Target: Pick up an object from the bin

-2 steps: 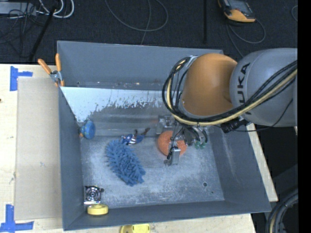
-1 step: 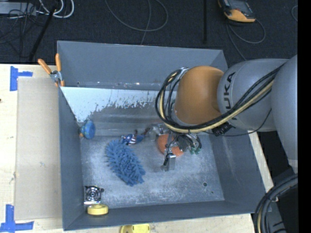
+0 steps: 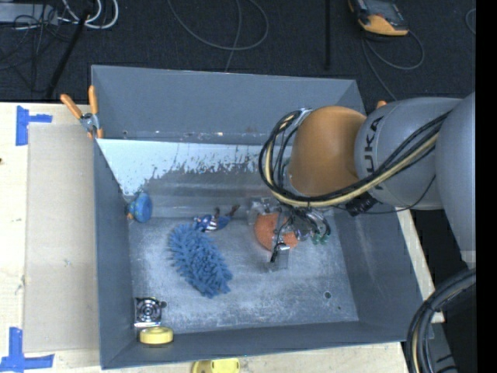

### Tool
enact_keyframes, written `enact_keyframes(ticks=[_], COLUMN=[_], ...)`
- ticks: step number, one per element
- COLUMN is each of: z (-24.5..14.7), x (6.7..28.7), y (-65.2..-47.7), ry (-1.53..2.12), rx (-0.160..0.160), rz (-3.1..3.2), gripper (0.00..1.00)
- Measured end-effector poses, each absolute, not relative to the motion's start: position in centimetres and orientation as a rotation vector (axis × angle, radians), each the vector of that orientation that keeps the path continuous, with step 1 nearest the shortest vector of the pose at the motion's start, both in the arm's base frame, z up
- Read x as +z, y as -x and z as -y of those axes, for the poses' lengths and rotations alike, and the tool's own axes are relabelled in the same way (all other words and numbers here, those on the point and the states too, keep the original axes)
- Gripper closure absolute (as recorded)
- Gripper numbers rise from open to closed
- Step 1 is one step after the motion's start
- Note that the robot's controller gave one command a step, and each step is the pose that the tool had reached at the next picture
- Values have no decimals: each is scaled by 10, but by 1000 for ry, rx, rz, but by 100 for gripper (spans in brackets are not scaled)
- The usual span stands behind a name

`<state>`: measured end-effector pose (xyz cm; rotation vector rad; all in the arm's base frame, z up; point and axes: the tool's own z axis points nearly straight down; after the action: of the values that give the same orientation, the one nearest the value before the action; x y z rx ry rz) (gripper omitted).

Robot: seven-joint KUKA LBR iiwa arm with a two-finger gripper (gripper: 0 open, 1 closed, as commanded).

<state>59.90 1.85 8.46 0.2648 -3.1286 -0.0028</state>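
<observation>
Currently the gripper (image 3: pixel 277 255) is down at the floor of the bin (image 3: pixel 256 301), roughly 1 o'clock from floor centre. Claw state: cannot tell, since the orange wrist cover (image 3: pixel 322 150) and the cables (image 3: pixel 273 154) block most of it from above.

Orange ball (image 3: pixel 265 225) is at the gripper's 11 o'clock, touching or just beside it. Its right side is hidden behind the gripper body, so I can't confirm it's gripped.

Green bit (image 3: pixel 321 238) is at the gripper's 2 o'clock, mostly covered and not identifiable.

Blue brush (image 3: pixel 199 260) lies flat at the gripper's 9 o'clock, apart from it. A blue-white thing (image 3: pixel 208 223) sits just past the brush's far end, too small to make out.

Blue ball (image 3: pixel 141 207) is in the 10 o'clock corner against the wall. Metal part (image 3: pixel 147 309) and yellow disc (image 3: pixel 155 336) are close together in the 7 o'clock corner; hard to say what either is.
</observation>
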Motion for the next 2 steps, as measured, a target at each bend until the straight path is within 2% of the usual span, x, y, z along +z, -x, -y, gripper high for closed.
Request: enact_keyframes(ticks=[1, 2], z=[11, 46], x=[88, 73], y=[-600, -613], ry=[-182, -96], rx=[-1, -1], rz=[3136, 3142], gripper=[0, 100])
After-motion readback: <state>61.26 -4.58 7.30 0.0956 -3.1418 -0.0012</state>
